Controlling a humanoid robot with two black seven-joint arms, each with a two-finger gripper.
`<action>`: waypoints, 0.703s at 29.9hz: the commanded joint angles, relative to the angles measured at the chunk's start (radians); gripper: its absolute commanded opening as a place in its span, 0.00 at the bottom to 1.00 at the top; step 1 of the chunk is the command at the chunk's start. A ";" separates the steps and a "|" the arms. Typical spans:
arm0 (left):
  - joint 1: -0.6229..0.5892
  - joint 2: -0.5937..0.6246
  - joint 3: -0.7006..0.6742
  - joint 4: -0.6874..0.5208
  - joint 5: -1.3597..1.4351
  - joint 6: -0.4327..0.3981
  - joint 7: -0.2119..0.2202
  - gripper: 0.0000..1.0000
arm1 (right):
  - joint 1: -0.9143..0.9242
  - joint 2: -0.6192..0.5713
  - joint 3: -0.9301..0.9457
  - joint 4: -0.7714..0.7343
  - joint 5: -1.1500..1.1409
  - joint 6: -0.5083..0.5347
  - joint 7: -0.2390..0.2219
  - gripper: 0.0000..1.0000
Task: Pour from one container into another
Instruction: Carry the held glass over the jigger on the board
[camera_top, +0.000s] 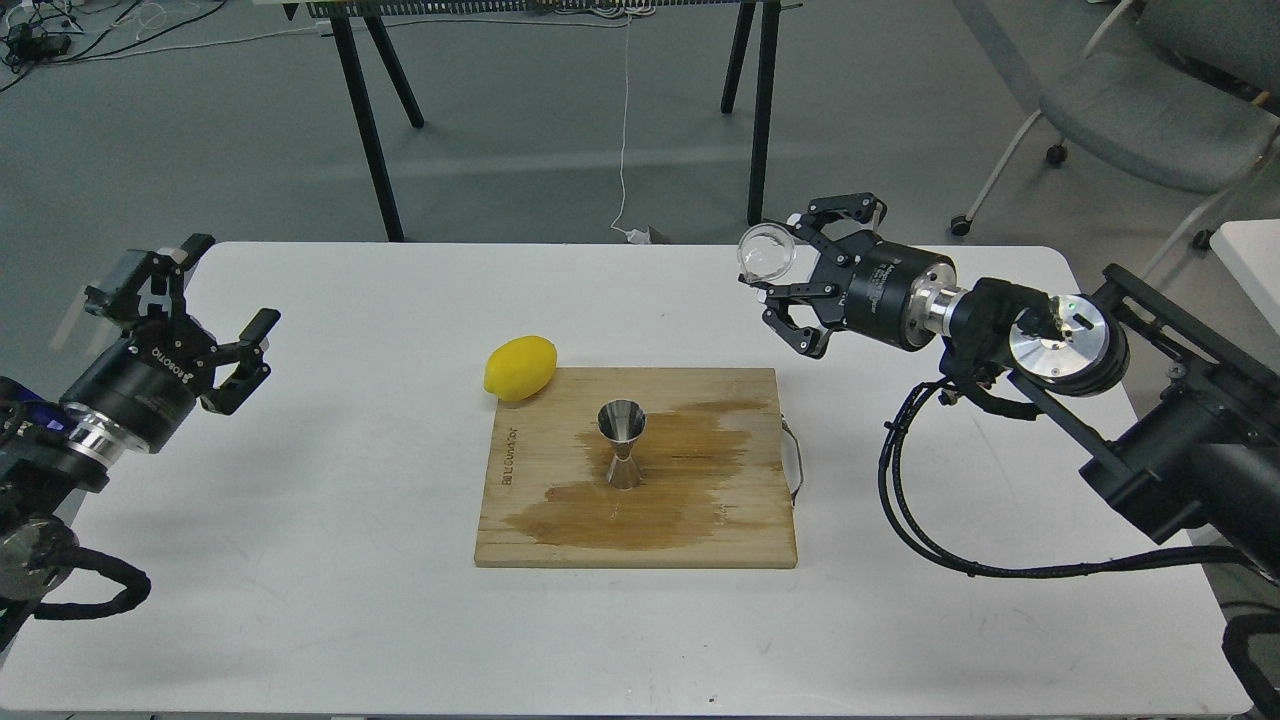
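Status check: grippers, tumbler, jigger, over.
Right gripper shut on glass tumbler, tipped sideways, aloft. Left gripper open, empty. Jigger upright on wet cutting board. Lemon clear of path.

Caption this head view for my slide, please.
Right gripper holds a tilted glass beyond the jigger standing on a wet board.

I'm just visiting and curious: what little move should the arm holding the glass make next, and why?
Probably carry the glass left and down, over the metal cup. The right fingers hold it tipped, up behind the back right corner of the wooden board, so pouring here would miss.
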 joint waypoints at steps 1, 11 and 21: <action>0.000 0.004 0.000 0.000 0.000 0.000 0.000 0.99 | 0.074 -0.001 -0.089 0.026 -0.053 0.000 0.002 0.42; 0.000 -0.001 0.000 0.002 0.000 0.000 0.000 0.99 | 0.160 -0.001 -0.281 0.112 -0.259 0.001 0.003 0.42; 0.003 -0.001 0.000 0.002 0.000 0.000 0.000 0.99 | 0.212 0.011 -0.404 0.124 -0.414 0.001 0.015 0.42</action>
